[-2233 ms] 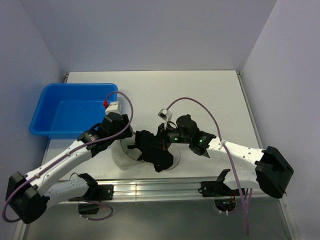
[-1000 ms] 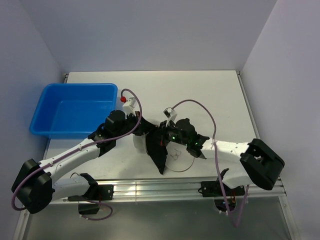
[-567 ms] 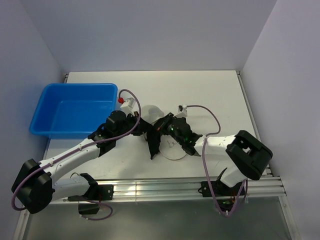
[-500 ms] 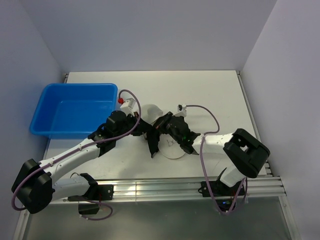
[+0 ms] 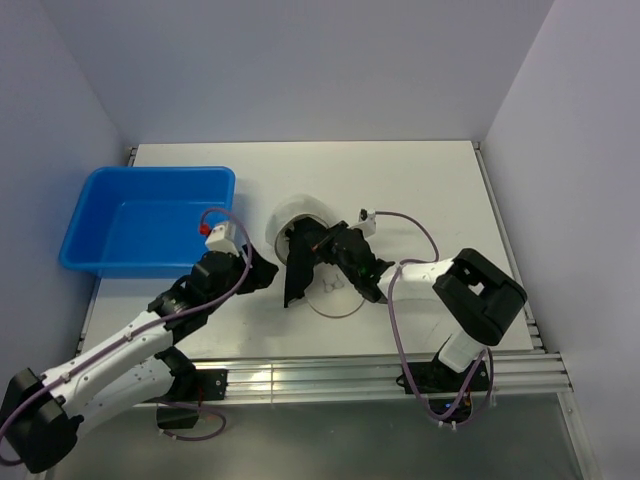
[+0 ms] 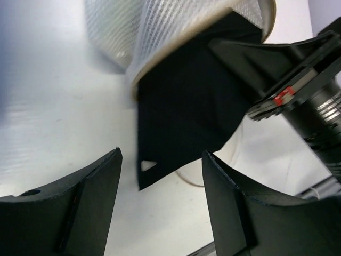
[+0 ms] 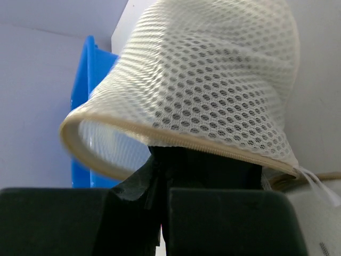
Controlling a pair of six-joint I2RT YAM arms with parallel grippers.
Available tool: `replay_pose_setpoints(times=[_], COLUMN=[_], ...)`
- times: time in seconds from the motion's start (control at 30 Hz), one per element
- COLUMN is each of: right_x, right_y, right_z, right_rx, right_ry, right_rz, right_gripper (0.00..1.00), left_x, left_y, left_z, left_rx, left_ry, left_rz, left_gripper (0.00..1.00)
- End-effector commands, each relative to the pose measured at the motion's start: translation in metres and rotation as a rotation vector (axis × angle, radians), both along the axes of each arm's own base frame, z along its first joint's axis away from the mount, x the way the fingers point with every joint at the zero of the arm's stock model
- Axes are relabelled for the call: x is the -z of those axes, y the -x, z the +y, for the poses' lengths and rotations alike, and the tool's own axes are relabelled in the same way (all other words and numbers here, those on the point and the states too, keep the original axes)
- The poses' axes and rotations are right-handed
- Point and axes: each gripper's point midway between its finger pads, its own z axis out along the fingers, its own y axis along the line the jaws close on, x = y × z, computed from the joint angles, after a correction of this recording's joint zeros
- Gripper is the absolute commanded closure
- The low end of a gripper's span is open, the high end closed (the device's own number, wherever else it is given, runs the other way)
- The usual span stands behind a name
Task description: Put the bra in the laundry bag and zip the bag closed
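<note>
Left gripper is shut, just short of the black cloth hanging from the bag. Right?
No. The left gripper is open, as the left wrist view shows. It does sit just short of the black cloth hanging from the bag.

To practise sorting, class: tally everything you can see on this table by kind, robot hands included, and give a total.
blue tub: 1
mesh bag: 1
black cloth: 1
robot hands: 2, the left hand and the right hand
Total: 5
</note>
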Motion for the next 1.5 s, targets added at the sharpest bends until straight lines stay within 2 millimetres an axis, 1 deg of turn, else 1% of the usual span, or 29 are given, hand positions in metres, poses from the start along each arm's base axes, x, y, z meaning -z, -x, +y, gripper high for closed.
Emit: replay_pose_setpoints(times=[0.0,0.03,0.1,0.17,0.2,0.27,0.33,0.37,0.4,0.43,0.47,0.5,0.57,0.6,0.63,0.67,0.7,0.73,0.77,0.83,0.9,0.93,1.0,1.07,1.1,1.2,1.3,1.33,1.47], right_x=[-0.01,-0.009,-0.01,-0.01,-0.011,-0.012,-0.012,-0.011,-0.011,-0.011,-0.011,-0.01,-0.011,-0.009,-0.014,-0.014,-0.015,-0.016,-0.017,-0.019,-0.022,-0.025,-0.031,-0.034,-0.032,-0.048,-0.065,-0.063,-0.054], right_y=[-0.013,-0.013,-0.014,-0.015,-0.016,-0.015,-0.016,-0.016,-0.017,-0.017,-0.017,-0.017,-0.016,-0.016,-0.015,-0.015,-0.015,-0.016,-0.016,-0.019,-0.021,-0.024,-0.028,-0.033,-0.037,-0.05,-0.059,-0.059,-0.06], right_z=[0.001,0.0,-0.001,-0.002,-0.002,-0.002,-0.004,-0.004,-0.004,-0.004,-0.005,-0.006,-0.004,-0.006,-0.007,-0.008,-0.009,-0.009,-0.01,-0.016,-0.018,-0.02,-0.021,-0.027,-0.03,-0.037,-0.041,-0.044,-0.059], right_rx=[0.034,0.035,0.035,0.029,0.026,0.021,0.022,0.019,0.018,0.013,0.013,0.013,0.0,-0.001,0.001,0.003,0.001,0.0,0.002,0.018,0.028,0.037,0.057,0.1,0.137,0.184,0.224,0.233,0.298], right_ry=[-0.01,-0.006,-0.009,-0.006,-0.008,-0.01,-0.004,-0.003,-0.005,-0.01,-0.015,-0.016,-0.018,-0.015,-0.024,-0.024,-0.024,-0.026,-0.03,-0.039,-0.051,-0.058,-0.078,-0.069,-0.03,-0.123,-0.094,-0.061,0.016], right_rz=[-0.02,-0.017,-0.02,-0.02,-0.02,-0.021,-0.024,-0.022,-0.019,-0.017,-0.018,-0.017,-0.019,-0.017,-0.028,-0.03,-0.032,-0.033,-0.034,-0.033,-0.036,-0.039,-0.042,-0.038,0.003,-0.018,-0.046,-0.039,-0.045], right_gripper=[1.0,1.0,1.0,1.0,1.0,1.0,1.0,1.0,1.0,1.0,1.0,1.0,1.0,1.0,1.0,1.0,1.0,1.0,1.0,1.0,1.0,1.0,1.0,1.0,1.0,1.0,1.0,1.0,1.0], left_x=[0.021,0.021,0.038,0.035,0.041,0.029,0.029,0.017,0.025,0.018,0.018,0.029,0.027,0.037,0.041,0.038,0.046,0.045,0.048,0.055,0.051,0.056,0.05,0.061,0.048,0.049,0.054,0.056,0.043], left_y=[0.003,0.002,0.004,-0.003,-0.007,-0.018,-0.03,-0.041,-0.047,-0.057,-0.063,-0.071,-0.086,-0.092,-0.096,-0.103,-0.106,-0.111,-0.111,-0.107,-0.099,-0.092,-0.08,-0.061,-0.055,-0.028,-0.007,0.007,0.032], left_z=[0.022,0.02,0.017,0.008,0.005,-0.002,-0.005,-0.008,-0.01,-0.013,-0.014,-0.015,-0.019,-0.021,-0.022,-0.025,-0.028,-0.031,-0.032,-0.035,-0.037,-0.034,-0.04,-0.044,-0.044,-0.051,-0.057,-0.061,-0.07], left_rx=[-0.099,-0.091,-0.059,-0.03,-0.024,-0.019,-0.031,-0.046,-0.054,-0.061,-0.067,-0.079,-0.087,-0.09,-0.095,-0.099,-0.095,-0.093,-0.09,-0.073,-0.061,-0.056,-0.006,0.034,0.047,0.161,0.239,0.289,0.38], left_ry=[-0.027,-0.013,-0.042,-0.035,-0.051,-0.032,-0.059,-0.045,-0.067,-0.067,-0.069,-0.091,-0.081,-0.093,-0.099,-0.095,-0.108,-0.108,-0.112,-0.102,-0.074,-0.073,-0.034,-0.042,-0.013,0.017,0.007,0.03,0.122], left_rz=[0.008,-0.005,0.01,-0.035,-0.034,-0.095,-0.123,-0.153,-0.137,-0.156,-0.16,-0.141,-0.15,-0.131,-0.125,-0.136,-0.127,-0.132,-0.123,-0.099,-0.101,-0.089,-0.083,-0.029,-0.045,-0.005,0.05,0.075,0.099], left_gripper=[0.33,0.33,0.31,0.28,0.28,0.27,0.25,0.24,0.24,0.25,0.25,0.26,0.29,0.31,0.35,0.37,0.4,0.61,0.75,1.0,1.0,1.0,1.0,1.0,1.0,1.0,1.0,1.0,1.0])
